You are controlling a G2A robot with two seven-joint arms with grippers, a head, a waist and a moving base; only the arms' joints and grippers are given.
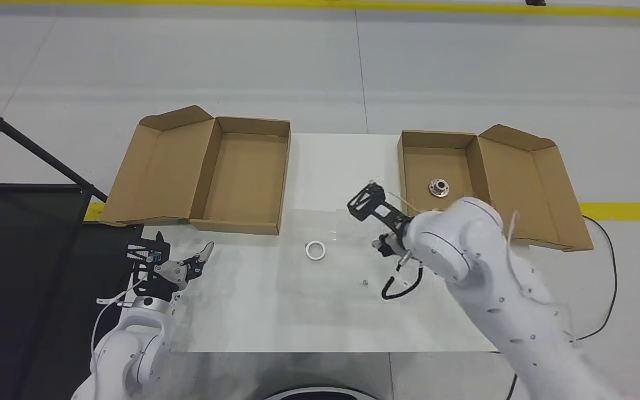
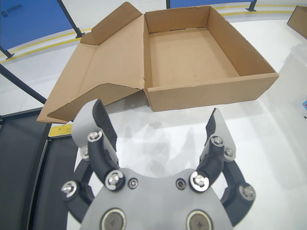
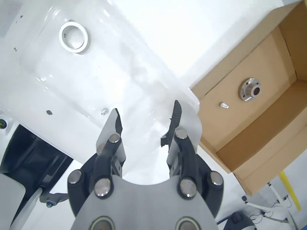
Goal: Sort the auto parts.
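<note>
A white ring (image 1: 316, 249) (image 3: 73, 38) lies in a clear plastic tray (image 1: 340, 262) at the table's middle. A small metal screw (image 3: 104, 112) (image 1: 365, 283) lies in the tray too. My right gripper (image 1: 366, 199) (image 3: 146, 115) hovers open and empty over the table between the tray and the right cardboard box (image 1: 432, 200) (image 3: 254, 144). That box holds a metal flange (image 1: 438, 186) (image 3: 249, 89) and a small metal pin (image 3: 223, 105). My left gripper (image 1: 185, 258) (image 2: 156, 123) is open and empty near the table's left edge, in front of the empty left cardboard box (image 1: 240, 225) (image 2: 211, 89).
Both boxes have their lids folded out flat, the left lid (image 1: 160, 165) over the table's left edge and the right lid (image 1: 530, 190) over the right edge. A black cable (image 1: 400, 290) hangs beneath the right arm.
</note>
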